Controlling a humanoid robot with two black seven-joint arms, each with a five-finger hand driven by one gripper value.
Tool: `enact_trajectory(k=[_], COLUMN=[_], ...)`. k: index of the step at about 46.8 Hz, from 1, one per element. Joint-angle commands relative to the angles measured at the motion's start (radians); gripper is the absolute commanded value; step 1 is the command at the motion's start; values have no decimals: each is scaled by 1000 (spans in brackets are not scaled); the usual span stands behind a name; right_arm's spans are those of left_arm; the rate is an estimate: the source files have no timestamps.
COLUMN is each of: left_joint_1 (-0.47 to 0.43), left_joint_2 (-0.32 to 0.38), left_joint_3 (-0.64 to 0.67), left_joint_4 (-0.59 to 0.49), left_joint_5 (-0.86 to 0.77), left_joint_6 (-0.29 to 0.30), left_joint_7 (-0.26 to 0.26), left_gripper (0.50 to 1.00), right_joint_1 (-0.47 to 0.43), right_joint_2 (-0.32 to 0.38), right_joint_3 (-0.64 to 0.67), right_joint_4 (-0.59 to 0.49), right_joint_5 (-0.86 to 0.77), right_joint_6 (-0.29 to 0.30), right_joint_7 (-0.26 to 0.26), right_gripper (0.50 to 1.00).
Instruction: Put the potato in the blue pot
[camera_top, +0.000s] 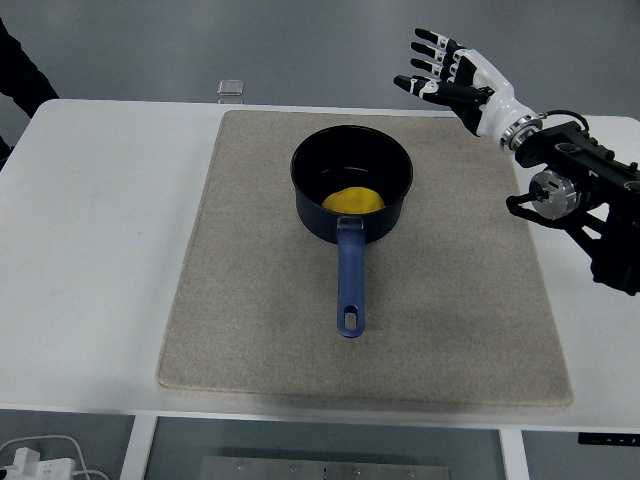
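I see the yellow potato (354, 199) lying inside the dark blue pot (351, 190), my right hand (452, 78) raised clear, fingers (430, 40) spread wide, empty.

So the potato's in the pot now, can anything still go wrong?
Not much, but two things. The right hand is open and raised over the table's far side; if the arm swings low on its way back, it could clip the blue pot. The pot's long handle sticks out toward the near edge, so a knock there could turn it and jostle the potato inside.
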Motion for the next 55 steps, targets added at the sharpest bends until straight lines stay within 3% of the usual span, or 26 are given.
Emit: enact_trajectory(k=[1, 15, 23, 38, 55], left_joint_1=[0, 0, 0, 0, 0], left_joint_2=[0, 0, 0, 0, 0], left_joint_3=[0, 0, 0, 0, 2], left_joint_4=[0, 0, 0, 0, 0], left_joint_5=[0, 0, 0, 0, 0], left_joint_6=[1, 0, 0, 0, 0], left_joint_7=[0, 0, 0, 0, 0], left_gripper=[996, 996, 996, 996, 996], right_joint_1=[-4, -26, -60, -127, -170], right_joint_2=[1, 26, 57, 117, 115], right_joint_3=[21, 179, 254, 446, 489], right_joint_4=[-5, -58, -60, -60, -66], right_joint_5=[56, 199, 202, 202, 199], right_joint_6=[-5, -14, -46, -45, -46], right_joint_7=[-23, -47, -47, -33, -20], right_gripper=[917, 919, 919, 919, 917])
